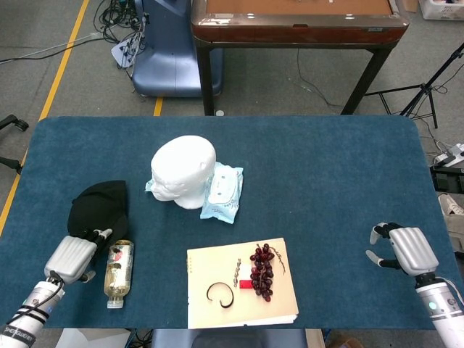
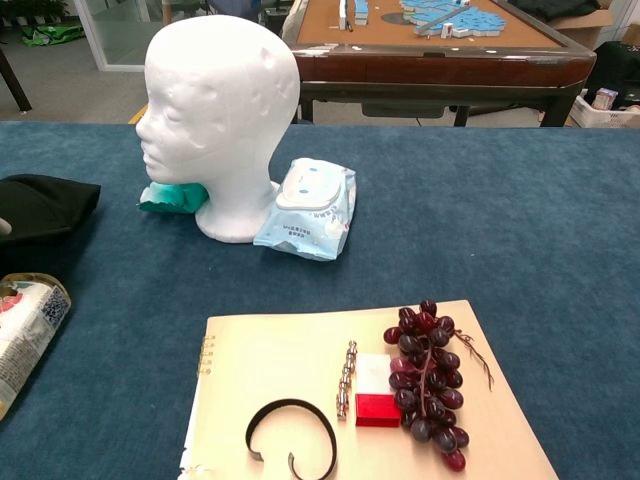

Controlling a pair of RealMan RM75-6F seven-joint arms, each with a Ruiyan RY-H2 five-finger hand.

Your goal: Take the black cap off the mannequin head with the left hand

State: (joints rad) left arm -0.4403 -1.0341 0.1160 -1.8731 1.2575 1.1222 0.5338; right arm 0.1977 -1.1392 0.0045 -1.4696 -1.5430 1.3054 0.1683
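Left hand (image 1: 72, 257) sits at the near left edge of the surface (image 1: 333, 181), fingers curled inward with their tips at the near rim of the black cap (image 1: 98, 207); whether they pinch the fabric cannot be told from either view. The cap lies flat on the surface, left of the mannequin head (image 1: 183, 171) and apart from it, so the head stands bare and the removal appears complete. A bottle (image 1: 118, 272) lies just right of the hand, touching or nearly touching the cap's near edge. Risk: if fabric remains caught in the fingers, withdrawal could drag the cap off the near edge or roll the bottle. Wipes pack (image 1: 222, 191) lies against the head's right side. Right hand (image 1: 406, 248) rests at the near right, fingers loosely curled, holding nothing.
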